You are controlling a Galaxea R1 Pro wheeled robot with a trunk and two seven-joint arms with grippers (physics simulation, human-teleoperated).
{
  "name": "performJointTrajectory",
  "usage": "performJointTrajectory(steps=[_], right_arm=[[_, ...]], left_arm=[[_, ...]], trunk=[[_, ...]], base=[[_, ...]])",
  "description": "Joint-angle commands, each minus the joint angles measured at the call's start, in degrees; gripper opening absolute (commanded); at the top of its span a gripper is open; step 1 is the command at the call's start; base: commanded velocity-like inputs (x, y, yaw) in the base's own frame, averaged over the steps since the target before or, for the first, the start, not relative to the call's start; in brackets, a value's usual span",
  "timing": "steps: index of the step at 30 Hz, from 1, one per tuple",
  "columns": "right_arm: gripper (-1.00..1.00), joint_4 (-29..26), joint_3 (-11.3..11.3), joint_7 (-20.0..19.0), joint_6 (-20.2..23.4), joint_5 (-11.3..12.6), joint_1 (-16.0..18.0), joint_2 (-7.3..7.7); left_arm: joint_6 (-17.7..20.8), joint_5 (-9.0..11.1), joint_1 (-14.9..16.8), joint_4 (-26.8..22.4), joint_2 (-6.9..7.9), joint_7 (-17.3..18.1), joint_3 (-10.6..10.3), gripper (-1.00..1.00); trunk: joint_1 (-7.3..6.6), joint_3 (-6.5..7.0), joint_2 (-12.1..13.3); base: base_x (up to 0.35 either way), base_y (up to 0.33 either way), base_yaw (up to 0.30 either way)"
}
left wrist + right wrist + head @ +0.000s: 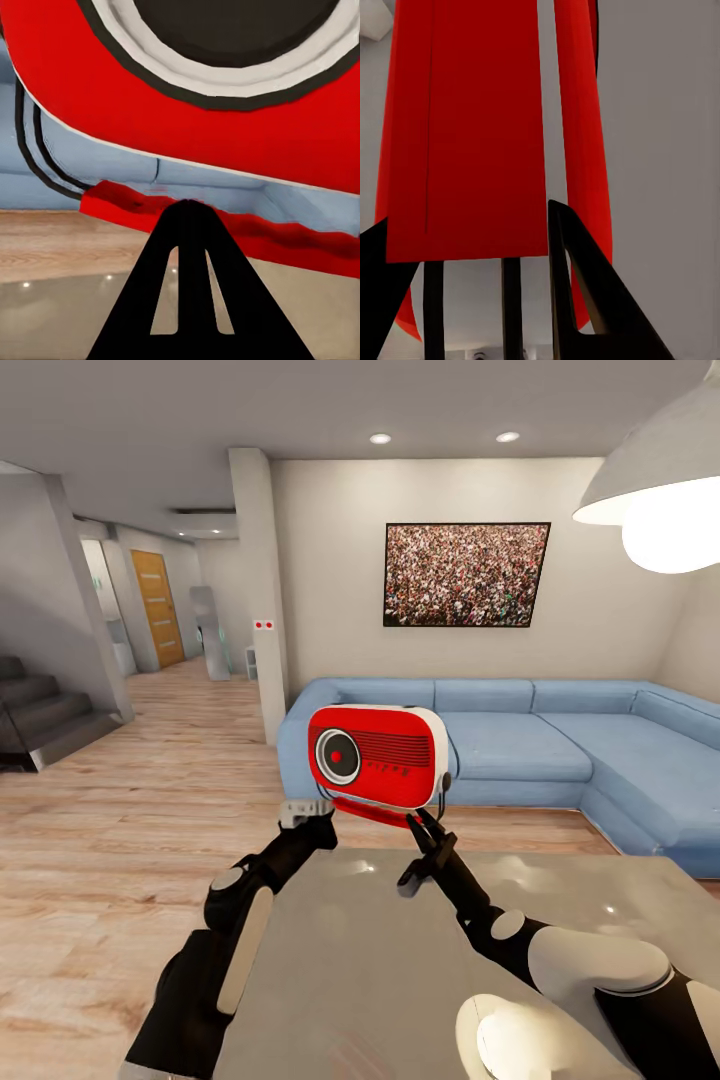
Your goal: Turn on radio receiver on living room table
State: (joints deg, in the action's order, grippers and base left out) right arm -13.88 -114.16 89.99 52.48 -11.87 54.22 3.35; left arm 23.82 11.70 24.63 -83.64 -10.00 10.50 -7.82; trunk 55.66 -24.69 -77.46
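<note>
**Three cameras, one shared radio**

The head view looks forward and slightly down over the table [560, 920] toward the sofa [560, 740] at 12 o'clock, with the radio receiver [377, 757] mid-distance, dead ahead. The left wrist view sits very close beneath the radio receiver [150, 97], facing the sofa. The right wrist view looks up along the radio receiver [472, 135], nearly touching it.

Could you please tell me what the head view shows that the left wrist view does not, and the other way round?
Head view: the whole radio receiver held up above the table, the right gripper at its lower edge, the framed crowd picture and the pendant lamp.
Left wrist view: the dial's rim close up and the left gripper with fingers together.
Both: the radio's red body, the blue sofa, the wood floor.
</note>
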Motion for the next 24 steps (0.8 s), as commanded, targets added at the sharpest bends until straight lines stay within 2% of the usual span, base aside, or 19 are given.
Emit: performJointTrajectory(steps=[1, 4, 7, 12, 15, 19, 24], right_arm=[[-1.0, 0.0, 0.25, 0.01, -0.02, -0.09, 0.01, -0.01], [-1.0, 0.0, 0.26, 0.01, -0.01, -0.09, 0.01, 0.01], [-1.0, 0.0, 0.25, 0.01, -0.01, -0.09, 0.0, 0.01], [-1.0, 0.0, 0.26, 0.01, -0.02, -0.09, -0.05, 0.0], [-1.0, 0.0, 0.26, 0.01, -0.03, -0.09, -0.07, 0.0], [-1.0, 0.0, 0.27, 0.01, -0.02, -0.09, -0.07, 0.0], [-1.0, 0.0, 0.25, 0.01, -0.01, -0.11, -0.18, 0.0]], left_arm=[[0.0, 0.0, 0.27, 0.17, 0.0, -0.01, 0.0, -1.0], [0.51, -0.01, 2.13, 0.58, 0.0, -0.06, 0.0, -1.0], [3.71, 0.05, 3.98, 0.63, 0.0, -0.05, 0.04, -1.0], [6.26, 0.24, 6.37, 0.57, 0.0, -0.05, 0.01, -1.0], [6.72, 1.69, 7.26, 0.64, 0.0, -0.1, 0.0, -1.0], [6.91, 4.73, 8.1, 0.67, 0.0, -0.12, 0.0, -1.0], [7.06, 5.88, 10.48, 0.74, 0.0, -0.17, 0.0, -1.0]], trunk=[[0.0, 0.0, 0.0], [0.0, 0.0, 0.0], [0.0, 0.0, 0.0], [0.0, 0.0, 0.0], [0.0, 0.0, 0.0], [0.0, 0.0, 0.0], [0.0, 0.0, 0.0]], base=[[0.0, 0.0, 0.0], [0.0, 0.0, 0.0], [0.0, 0.0, 0.0], [0.0, 0.0, 0.0], [0.0, 0.0, 0.0], [0.0, 0.0, 0.0], [0.0, 0.0, 0.0]])
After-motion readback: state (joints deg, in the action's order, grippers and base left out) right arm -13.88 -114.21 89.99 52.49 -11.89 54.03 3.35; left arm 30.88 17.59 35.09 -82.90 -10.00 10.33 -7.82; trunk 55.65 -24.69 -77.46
